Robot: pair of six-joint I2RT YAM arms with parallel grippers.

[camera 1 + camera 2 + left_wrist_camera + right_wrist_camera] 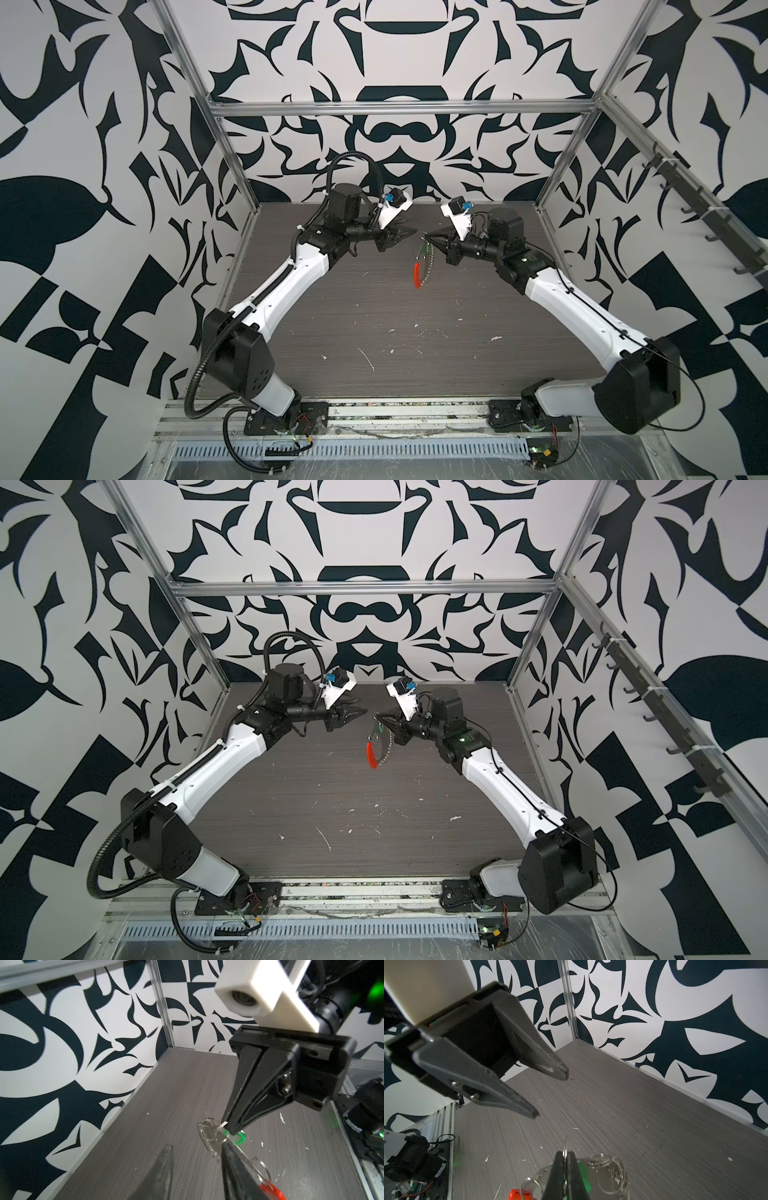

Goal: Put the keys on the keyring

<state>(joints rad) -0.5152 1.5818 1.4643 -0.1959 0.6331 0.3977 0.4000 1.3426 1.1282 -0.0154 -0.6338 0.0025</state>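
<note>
Keyring hanging under the right claw in both top views, long axis up and down, red piece lowest, green tag just below the tip. Left claw opposite, near, part open, empty. From the left wrist: right claw pinched shut on the keyring's wire, tag right behind its tip, left finger crossing in front. From the right wrist: wire edge-on between shut fingers, left claw's jaws parted, apart from it.
</note>
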